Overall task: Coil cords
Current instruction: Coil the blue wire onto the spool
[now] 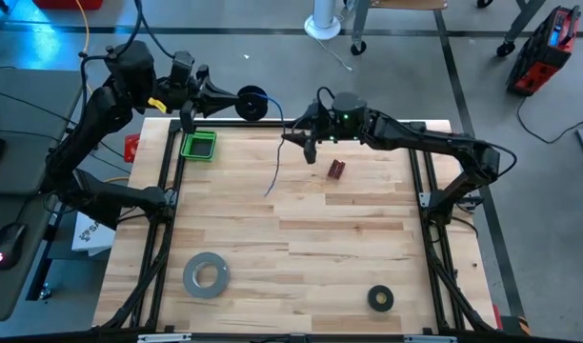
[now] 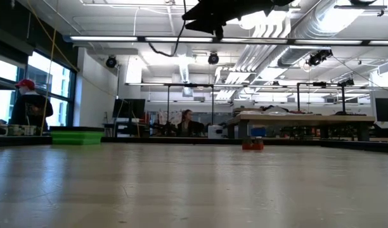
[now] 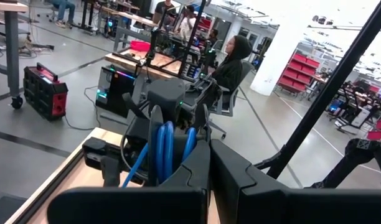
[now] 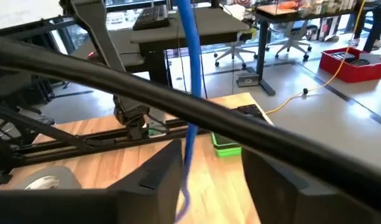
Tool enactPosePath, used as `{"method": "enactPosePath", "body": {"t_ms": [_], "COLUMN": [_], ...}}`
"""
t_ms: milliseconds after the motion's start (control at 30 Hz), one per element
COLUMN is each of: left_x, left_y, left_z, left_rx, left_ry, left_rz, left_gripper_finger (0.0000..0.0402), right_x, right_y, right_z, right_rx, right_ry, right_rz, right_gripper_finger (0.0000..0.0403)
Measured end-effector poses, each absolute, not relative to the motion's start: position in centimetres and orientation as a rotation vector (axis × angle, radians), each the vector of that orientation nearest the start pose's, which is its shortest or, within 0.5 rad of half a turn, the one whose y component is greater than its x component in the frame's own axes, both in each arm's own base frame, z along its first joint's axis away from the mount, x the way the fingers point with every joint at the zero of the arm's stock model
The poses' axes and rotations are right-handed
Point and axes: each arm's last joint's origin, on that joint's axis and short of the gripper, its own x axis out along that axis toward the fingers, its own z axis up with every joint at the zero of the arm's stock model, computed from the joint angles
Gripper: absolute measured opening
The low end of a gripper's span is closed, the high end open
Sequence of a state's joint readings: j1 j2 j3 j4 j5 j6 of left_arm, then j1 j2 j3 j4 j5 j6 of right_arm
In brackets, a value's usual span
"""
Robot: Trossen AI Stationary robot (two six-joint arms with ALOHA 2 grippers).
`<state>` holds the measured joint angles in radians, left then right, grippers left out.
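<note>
Left gripper, fingers clamped on the spool at the worktop's far edge; right gripper, fingers parted astride the blue cord. Feed cord slack.

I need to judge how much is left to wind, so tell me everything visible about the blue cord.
The blue cord is thin, flexible and plastic-looking. One end is wound on the black spool held in the shut left gripper at the table's far edge. It runs between the right gripper's parted fingers, then its free end hangs above the wooden table.

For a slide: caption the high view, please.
Left gripper holds the spool; right gripper guides the blue cord.
</note>
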<state>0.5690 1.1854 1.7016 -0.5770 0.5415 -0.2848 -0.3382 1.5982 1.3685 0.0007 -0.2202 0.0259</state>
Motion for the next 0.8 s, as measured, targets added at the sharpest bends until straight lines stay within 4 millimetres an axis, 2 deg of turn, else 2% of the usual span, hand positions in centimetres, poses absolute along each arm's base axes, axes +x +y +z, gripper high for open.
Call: {"method": "enactPosePath", "body": {"t_ms": [200, 533, 633, 800], "left_x": [17.4, 17.4, 17.4, 18.1], "left_y": [9.3, 9.4, 9.5, 10.0], "left_z": [51.6, 51.5, 51.5, 51.3], "left_rx": [-0.317, -0.325, -0.363, -0.47], "left_ry": [0.048, 0.048, 0.04, 0.04], "left_rz": [0.034, 0.041, 0.09, 0.109], "left_gripper_finger": [0.0, 0.0, 0.0, 0.0], "right_x": [35.4, 35.5, 35.7, 36.5], "right_y": [-11.6, -11.4, -10.8, -8.5], "right_z": [35.0, 35.1, 35.4, 36.6], "right_rx": [0.09, 0.115, 0.136, 0.102], "right_ry": [0.203, 0.192, 0.16, 0.048], "right_rz": [-0.07, -0.053, -0.041, -0.017], "right_gripper_finger": [0.0083, 0.0011, 0.0007, 0.0004]}}
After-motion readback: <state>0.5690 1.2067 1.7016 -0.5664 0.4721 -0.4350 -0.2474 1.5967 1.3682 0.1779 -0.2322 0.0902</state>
